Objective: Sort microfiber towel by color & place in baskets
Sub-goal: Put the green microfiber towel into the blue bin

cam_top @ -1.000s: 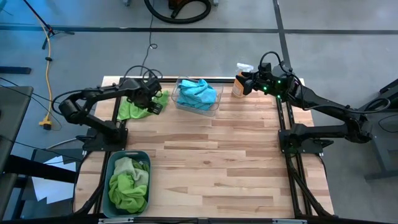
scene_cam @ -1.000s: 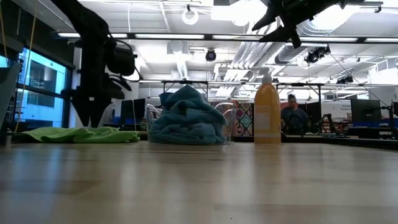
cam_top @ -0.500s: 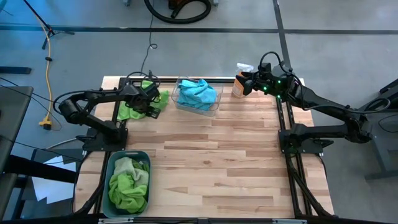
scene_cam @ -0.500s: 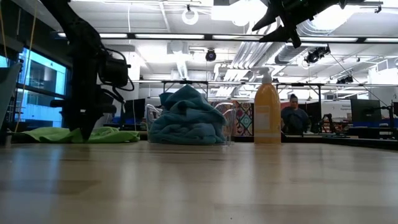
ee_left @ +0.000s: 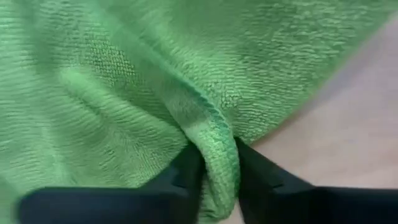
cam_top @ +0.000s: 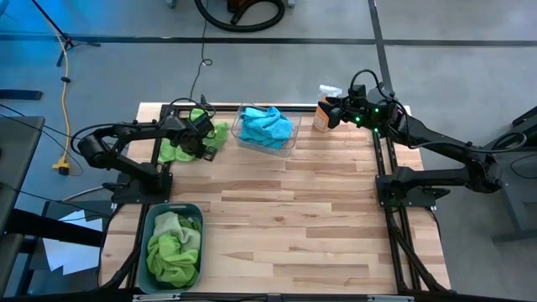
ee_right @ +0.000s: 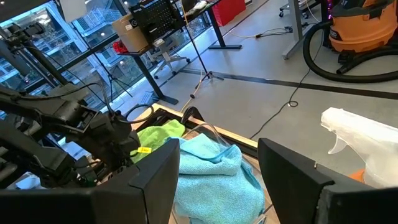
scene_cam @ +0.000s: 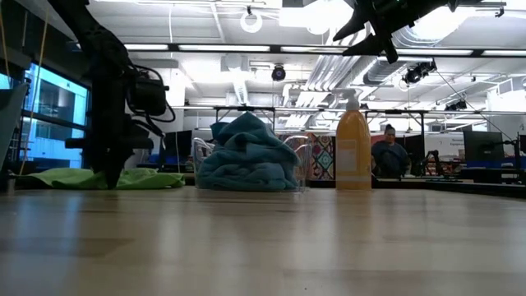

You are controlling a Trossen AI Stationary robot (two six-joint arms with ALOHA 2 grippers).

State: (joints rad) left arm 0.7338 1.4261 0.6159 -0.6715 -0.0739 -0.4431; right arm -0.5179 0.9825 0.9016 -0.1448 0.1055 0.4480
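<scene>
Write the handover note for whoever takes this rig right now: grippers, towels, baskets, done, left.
Left gripper: down at the table's far left, pinching a fold of the loose green towel.
Right gripper: open, empty, raised by the orange spray bottle.
Clear basket: holds the blue towels.
Teal-grey basket, near left: holds green towels.
Done: blue sorted.
Left: lift the pinched green towel and carry it to the teal-grey basket.

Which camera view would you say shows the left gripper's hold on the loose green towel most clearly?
The left wrist view: the left gripper pinches a fold of the green towel between its fingers. The high view shows the gripper covering the towel; the low view shows only the towel's flat edge.
</scene>
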